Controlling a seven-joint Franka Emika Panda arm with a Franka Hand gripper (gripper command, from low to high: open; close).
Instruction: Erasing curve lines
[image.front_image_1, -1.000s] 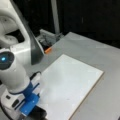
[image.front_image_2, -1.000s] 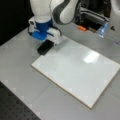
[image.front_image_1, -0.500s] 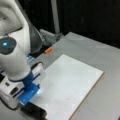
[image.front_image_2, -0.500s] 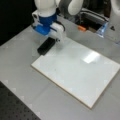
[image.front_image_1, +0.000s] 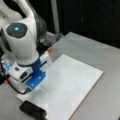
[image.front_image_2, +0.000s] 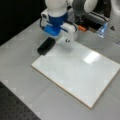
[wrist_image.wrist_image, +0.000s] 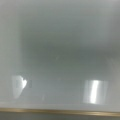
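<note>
Your gripper (image.front_image_2: 67, 40) hangs over the white board (image.front_image_2: 77, 72) at the corner beside the black eraser (image.front_image_2: 46, 46) — I cannot tell how its jaws stand. No curve lines show anywhere on the board, so neither place nor heading can be told — grey table (image.front_image_2: 22, 82) lies open past every board edge.

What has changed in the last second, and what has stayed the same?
The arm's blue-and-white wrist has moved away from the black rectangular eraser block, over the flat white board; the gripper is in view. Eraser and board lie as before. No curve lines show.
</note>
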